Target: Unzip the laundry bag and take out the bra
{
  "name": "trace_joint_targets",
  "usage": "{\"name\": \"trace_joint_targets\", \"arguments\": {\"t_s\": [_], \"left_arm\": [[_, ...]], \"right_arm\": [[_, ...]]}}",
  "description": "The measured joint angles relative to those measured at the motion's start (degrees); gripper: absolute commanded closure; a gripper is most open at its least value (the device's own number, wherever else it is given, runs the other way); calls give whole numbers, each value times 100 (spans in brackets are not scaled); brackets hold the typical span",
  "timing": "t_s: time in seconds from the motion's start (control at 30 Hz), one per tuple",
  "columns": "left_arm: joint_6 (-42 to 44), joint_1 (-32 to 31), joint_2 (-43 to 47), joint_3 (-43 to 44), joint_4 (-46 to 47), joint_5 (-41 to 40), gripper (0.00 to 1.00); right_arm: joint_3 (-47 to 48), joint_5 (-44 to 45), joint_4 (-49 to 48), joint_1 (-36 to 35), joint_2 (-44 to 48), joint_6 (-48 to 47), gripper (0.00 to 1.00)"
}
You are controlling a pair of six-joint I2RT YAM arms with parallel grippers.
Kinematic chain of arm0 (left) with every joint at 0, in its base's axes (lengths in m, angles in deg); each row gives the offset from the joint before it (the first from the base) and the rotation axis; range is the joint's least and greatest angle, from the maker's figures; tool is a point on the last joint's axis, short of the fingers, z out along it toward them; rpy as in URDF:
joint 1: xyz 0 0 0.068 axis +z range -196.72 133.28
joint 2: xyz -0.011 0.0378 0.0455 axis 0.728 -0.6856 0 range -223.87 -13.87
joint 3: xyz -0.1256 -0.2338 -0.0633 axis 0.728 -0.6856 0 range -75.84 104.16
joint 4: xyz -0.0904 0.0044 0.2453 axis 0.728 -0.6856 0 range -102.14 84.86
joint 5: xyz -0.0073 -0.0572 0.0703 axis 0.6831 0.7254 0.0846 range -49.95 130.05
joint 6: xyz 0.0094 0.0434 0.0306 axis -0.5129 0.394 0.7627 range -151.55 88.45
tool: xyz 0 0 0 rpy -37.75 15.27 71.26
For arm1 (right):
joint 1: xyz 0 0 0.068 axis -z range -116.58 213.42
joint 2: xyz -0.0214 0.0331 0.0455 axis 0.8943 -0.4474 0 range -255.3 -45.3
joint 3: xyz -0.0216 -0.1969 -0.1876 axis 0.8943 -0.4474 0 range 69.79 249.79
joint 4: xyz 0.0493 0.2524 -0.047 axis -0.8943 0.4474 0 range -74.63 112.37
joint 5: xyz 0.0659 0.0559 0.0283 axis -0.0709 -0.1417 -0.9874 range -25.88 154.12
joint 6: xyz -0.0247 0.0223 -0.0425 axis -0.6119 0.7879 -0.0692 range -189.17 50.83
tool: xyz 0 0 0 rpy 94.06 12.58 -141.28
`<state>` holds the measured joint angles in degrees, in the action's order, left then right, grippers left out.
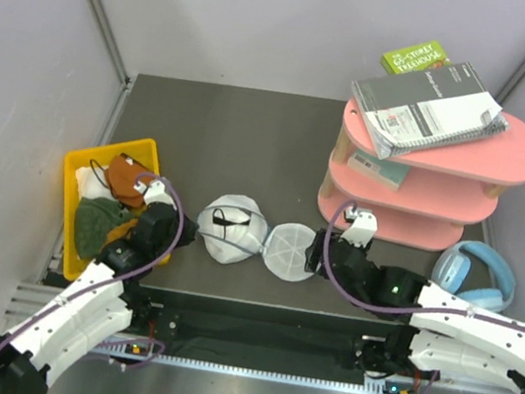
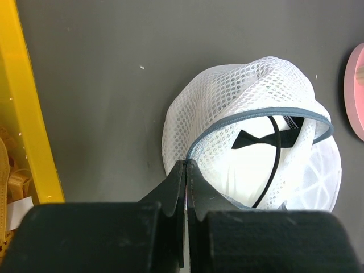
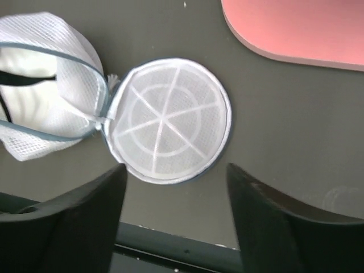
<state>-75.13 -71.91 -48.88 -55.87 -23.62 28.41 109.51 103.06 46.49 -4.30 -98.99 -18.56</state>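
Left pincer [image 2: 186, 169] has its fingers pressed together on the grey-blue zipper rim of the laundry bag [image 2: 227, 96], at the bag's left side. Right pincer [image 3: 176, 169] stands with its fingers apart, holding nothing, just short of the bag's round lid [image 3: 170, 122], which lies flipped open flat to the right of the body and is joined to it at one point of the rim. The bag sits on a dark grey counter [image 1: 231, 142], enclosed by pale lilac walls [image 1: 271, 18] at the back and on both sides. The bra [image 2: 254, 138] is inside the open bag, showing a black bow and a thin black strap against white fabric. A yellow bin [image 1: 76, 173] of cloths stands to the left and a pink tiered shelf [image 1: 520, 158] carrying notebooks to the right rear, with pale blue headphones [image 1: 475, 276] beside it. Bag and lid lie close to the counter's near edge, with open counter behind them up to the back wall. Most of the bra is veiled by mesh, the zipper slider cannot be made out, and the left arm covers part of the bin.
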Motion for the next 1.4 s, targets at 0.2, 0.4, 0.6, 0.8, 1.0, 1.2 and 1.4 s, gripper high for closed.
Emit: {"name": "trace_joint_targets", "arguments": {"t_s": [0.2,0.4,0.6,0.8,1.0,1.2,1.4], "left_arm": [[181,0,0,208,-85,39,70],[671,0,-129,855,-229,221,14],[1174,-17,-369,1567,-146,485,11],[1631,-479,-1060,1740,496,1235,12],[2417,-1705,-2430,2059,634,1384,16],[2876,-1862,-3134,2240,476,1016,17],[3040,-1864,-3504,2258,348,415,19]], "right_arm": [[-107,-181,-542,11,109,-361,18],[-186,-984,-1665,136,-1001,-608,17],[-369,-1620,-2365,433,-1589,-649,15],[-710,-1823,-2570,699,-1488,-599,14],[-1082,-1910,-2566,960,-1023,-544,13],[-1200,-1967,-2601,1082,-782,-540,13],[-1340,-2068,-2704,1145,-782,-542,13]]}}
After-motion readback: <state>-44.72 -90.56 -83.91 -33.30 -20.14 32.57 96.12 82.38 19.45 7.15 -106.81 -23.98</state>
